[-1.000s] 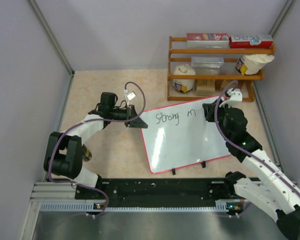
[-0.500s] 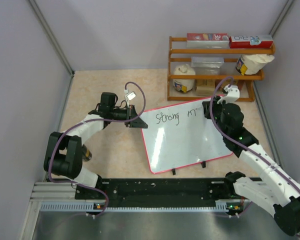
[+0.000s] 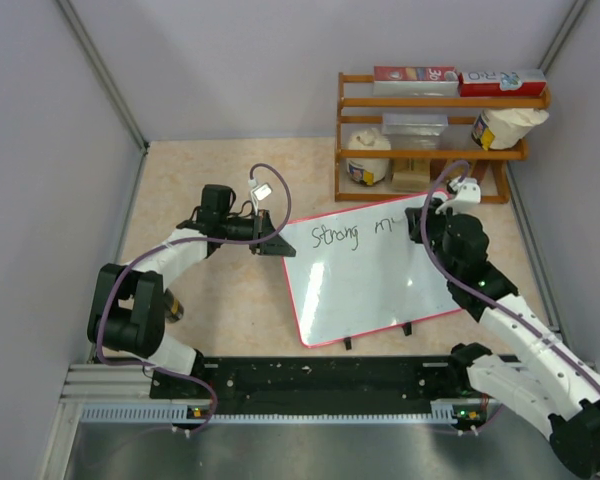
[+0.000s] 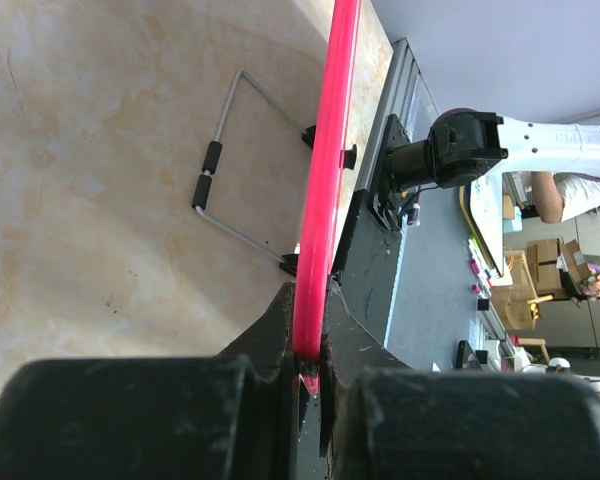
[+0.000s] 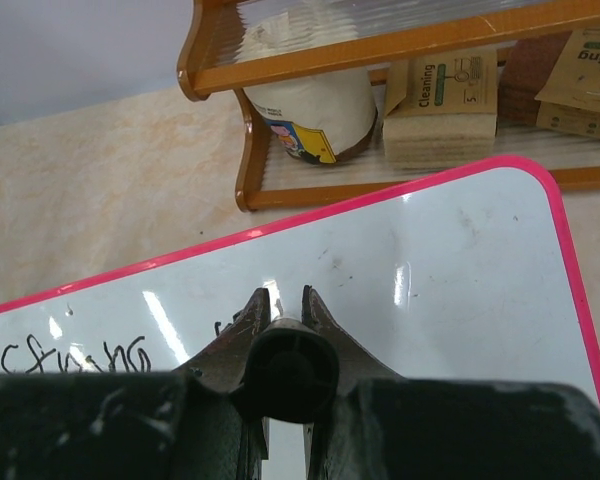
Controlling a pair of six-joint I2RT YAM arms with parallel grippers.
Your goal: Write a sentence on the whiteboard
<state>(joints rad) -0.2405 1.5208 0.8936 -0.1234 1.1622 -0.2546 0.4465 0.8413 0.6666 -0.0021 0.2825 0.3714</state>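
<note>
The whiteboard (image 3: pixel 365 290), glossy white within a thin red frame with rounded corners, is seen propped up at a slant on the beige counter (image 3: pixel 230 180), just before a wooden shelf (image 3: pixel 420 153), with two small black feet at its near edge. The sentence (image 3: pixel 352 234) is written in thin black marker along the far edge; "Strong" can be read plainly, while the strokes after it are partly covered by the right tool (image 5: pixel 282 300). That tool is clamped on a black pen (image 5: pixel 285 372), whose tip is hidden. The left tool (image 4: pixel 308 350) is closed on the board's left frame edge. Bright reflections are spread across the board.
</note>
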